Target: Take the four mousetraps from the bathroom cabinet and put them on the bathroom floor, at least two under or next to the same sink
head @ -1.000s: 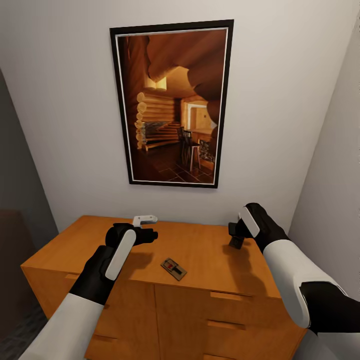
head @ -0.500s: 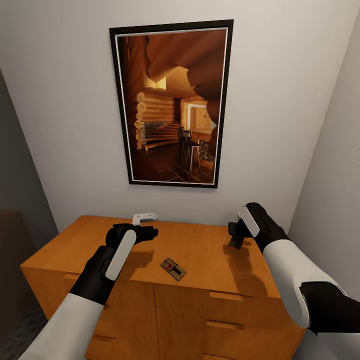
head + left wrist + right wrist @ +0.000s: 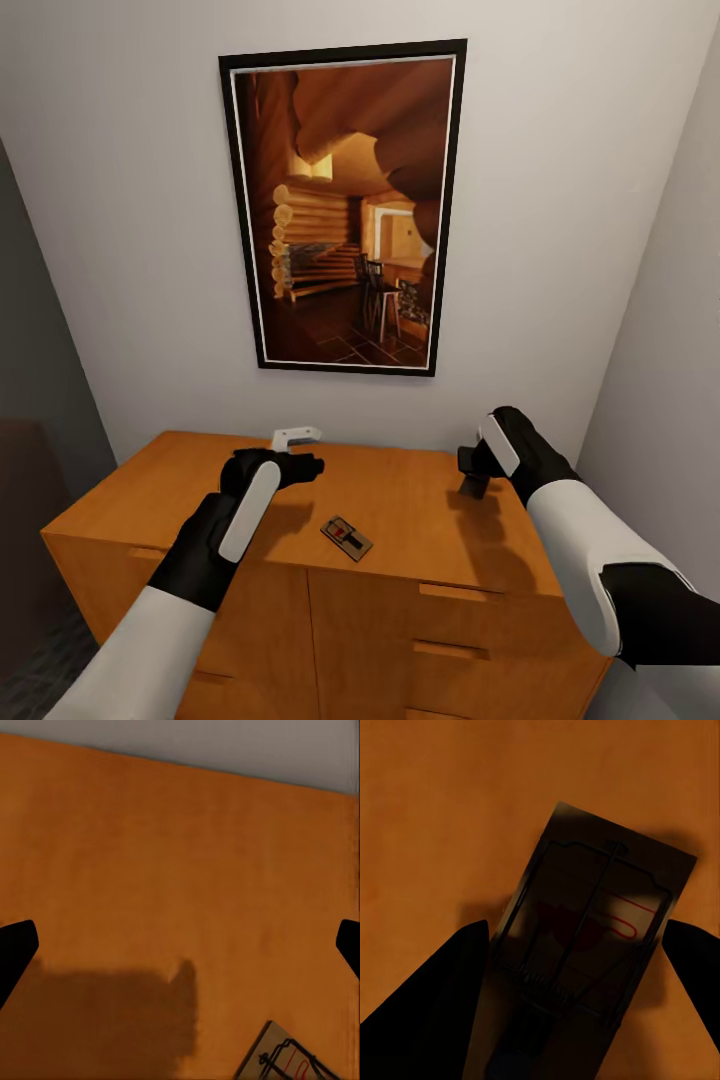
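Note:
One mousetrap (image 3: 347, 538) lies flat on top of the orange-brown cabinet (image 3: 420, 520), near its front edge. It also shows at the edge of the left wrist view as a mousetrap (image 3: 283, 1059). My left gripper (image 3: 300, 453) hovers open above the cabinet top, behind and to the left of that trap, with its dark fingertips (image 3: 16, 949) far apart. My right gripper (image 3: 472, 482) hangs over the right part of the cabinet top. It is shut on a second mousetrap (image 3: 592, 945), whose tan board, wire and red mark sit in shadow between the dark fingers (image 3: 442, 997).
A large framed picture (image 3: 345, 205) hangs on the grey wall behind the cabinet. A side wall (image 3: 670, 350) stands close on the right. Drawer fronts with bar handles (image 3: 450, 592) face me below the top. A dark patch of floor (image 3: 40, 665) shows at the lower left.
My left arm has shifted slightly forward and to the right over the cabinet top. The right arm and both mousetraps have stayed where they were.

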Available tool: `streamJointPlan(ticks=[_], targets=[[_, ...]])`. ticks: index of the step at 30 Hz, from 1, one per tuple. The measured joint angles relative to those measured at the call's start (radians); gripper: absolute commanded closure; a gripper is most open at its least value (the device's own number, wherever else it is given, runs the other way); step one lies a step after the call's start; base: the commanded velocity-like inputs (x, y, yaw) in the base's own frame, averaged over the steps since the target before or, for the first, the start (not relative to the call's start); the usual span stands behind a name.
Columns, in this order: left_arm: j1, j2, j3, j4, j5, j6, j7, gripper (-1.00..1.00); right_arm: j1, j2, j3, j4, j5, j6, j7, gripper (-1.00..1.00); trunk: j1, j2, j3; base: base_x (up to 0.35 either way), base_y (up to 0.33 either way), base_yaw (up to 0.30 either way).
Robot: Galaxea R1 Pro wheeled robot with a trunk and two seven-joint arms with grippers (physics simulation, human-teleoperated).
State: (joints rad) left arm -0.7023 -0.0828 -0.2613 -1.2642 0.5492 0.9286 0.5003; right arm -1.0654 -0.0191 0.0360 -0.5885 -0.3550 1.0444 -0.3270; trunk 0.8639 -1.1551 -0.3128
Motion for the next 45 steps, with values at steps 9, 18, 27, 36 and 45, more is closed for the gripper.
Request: streamJointPlan(ticks=[9,18,27,36,45], targets=[[0.002,-0.008,0.006,-0.002,0.033,0.008,0.021,-1.00,0.000,-0.001,0.000,-0.005,0.001,0.000,0.000,1.00,0.000,0.000,0.000,0.000,0.000,0.000],[0.002,-0.011,0.037,-0.015,0.024,0.042,-0.029,-1.00,0.000,-0.003,0.000,-0.006,0.001,0.000,-0.001,1.00,0.000,0.000,0.000,0.000,0.000,0.000],[0.002,-0.059,0.002,0.010,0.072,0.090,-0.020,-1.00,0.000,-0.002,0.000,-0.006,0.001,0.000,-0.003,1.00,0.000,0.000,0.000,0.000,0.000,0.000],[0.003,-0.092,-0.039,0.058,0.129,0.071,0.030,-1.00,0.000,-0.003,0.000,-0.006,0.001,0.000,-0.003,1.00,0.000,0.000,0.000,0.000,0.000,0.000],[0.004,-0.092,-0.235,0.048,0.684,-0.122,0.703,-1.00,0.000,-0.003,0.000,-0.006,0.000,0.000,-0.002,1.00,0.000,0.000,0.000,0.000,0.000,0.000]])
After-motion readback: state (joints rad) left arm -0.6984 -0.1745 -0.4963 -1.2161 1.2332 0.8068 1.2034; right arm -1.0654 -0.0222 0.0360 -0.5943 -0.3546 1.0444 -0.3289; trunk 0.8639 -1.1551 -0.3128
